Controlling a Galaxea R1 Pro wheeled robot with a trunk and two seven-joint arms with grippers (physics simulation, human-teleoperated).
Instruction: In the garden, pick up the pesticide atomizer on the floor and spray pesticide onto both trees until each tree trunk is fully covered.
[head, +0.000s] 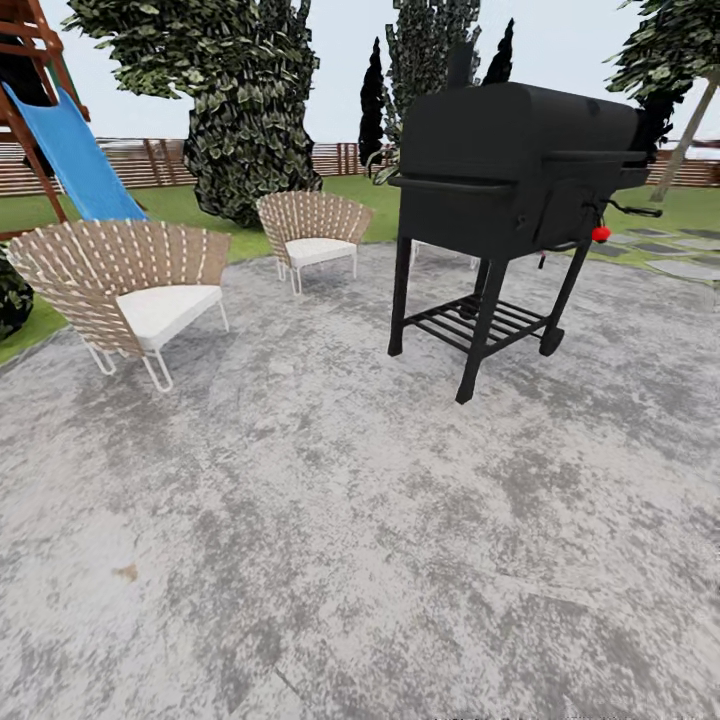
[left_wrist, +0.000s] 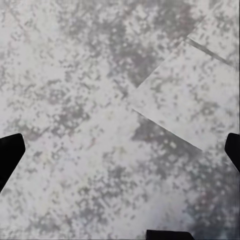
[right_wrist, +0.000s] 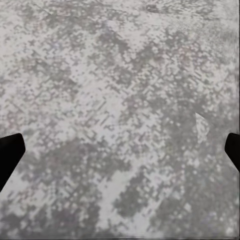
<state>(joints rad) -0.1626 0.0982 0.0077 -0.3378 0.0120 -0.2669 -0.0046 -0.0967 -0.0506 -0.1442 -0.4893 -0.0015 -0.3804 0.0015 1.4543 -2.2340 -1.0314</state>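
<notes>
Standing on a mottled grey stone patio, I judge the main risk is plain: I drive off without knowing where the atomizer lies. It is not to be seen from here, so I cannot place it; presumably it is out on the lawn. Turning blind could clip the black grill ahead on my right, whose legs and wheels stand close to any path toward the grass. Two woven chairs, the nearer one and the farther one, block the left side.

Patio: flat, blotchy, with slab seams showing under my left gripper. Beyond it, grass, a brown slat fence, a blue slide, dark leafy trees. No thick mottled trunk that I can pick out.

Left gripper: fingers spread wide, nothing between them. Right gripper: the same, splayed and bare over the stone.
</notes>
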